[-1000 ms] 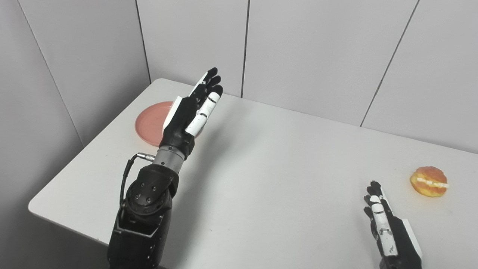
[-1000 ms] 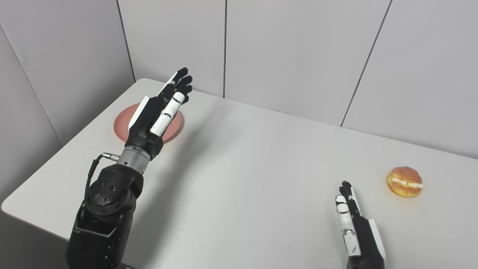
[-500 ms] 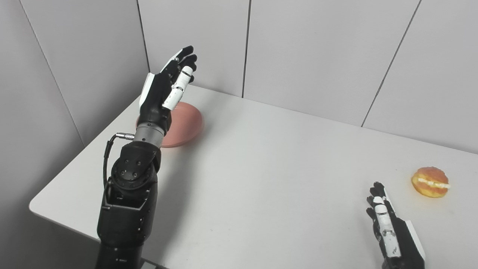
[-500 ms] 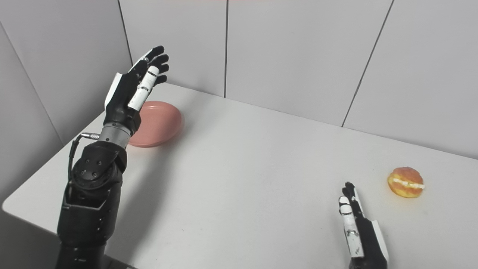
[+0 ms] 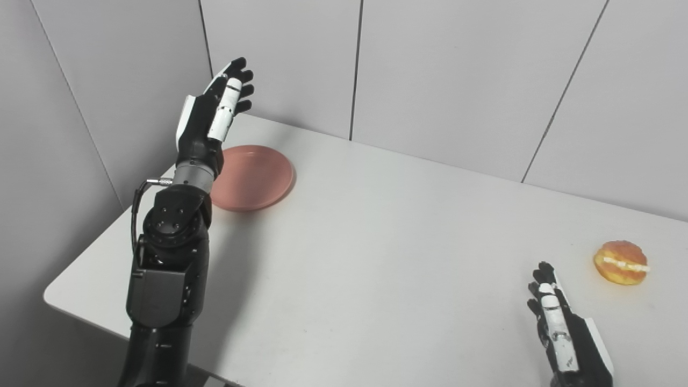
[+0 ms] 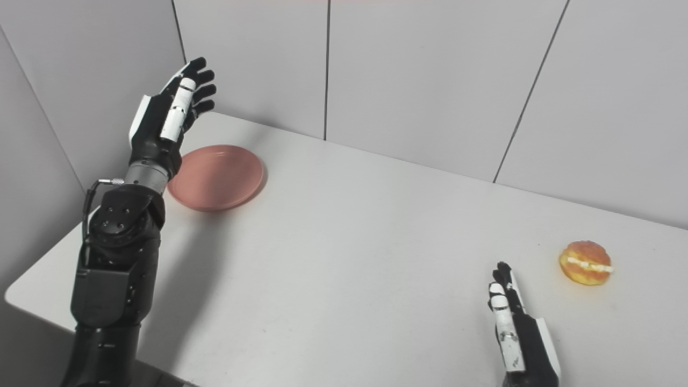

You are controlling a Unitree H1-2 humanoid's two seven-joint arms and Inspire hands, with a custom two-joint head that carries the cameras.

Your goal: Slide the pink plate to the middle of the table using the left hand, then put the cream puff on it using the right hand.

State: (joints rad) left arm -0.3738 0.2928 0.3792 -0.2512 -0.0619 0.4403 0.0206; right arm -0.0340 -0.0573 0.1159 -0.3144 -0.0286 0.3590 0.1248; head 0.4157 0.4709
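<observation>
The pink plate lies flat near the table's far left corner. My left hand is open and empty, raised above the table just left of the plate, fingers pointing up toward the wall and not touching it. The cream puff, golden with a white cream line, sits at the right side of the table. My right hand is open and empty, resting low at the front right, a short way in front and left of the puff.
The white table has a rounded front left corner. Grey wall panels stand close behind the table and along its left side, near my raised left hand.
My left hand has swung from over the plate to its left side and risen, uncovering the plate. The plate, puff and right hand have stayed put.
</observation>
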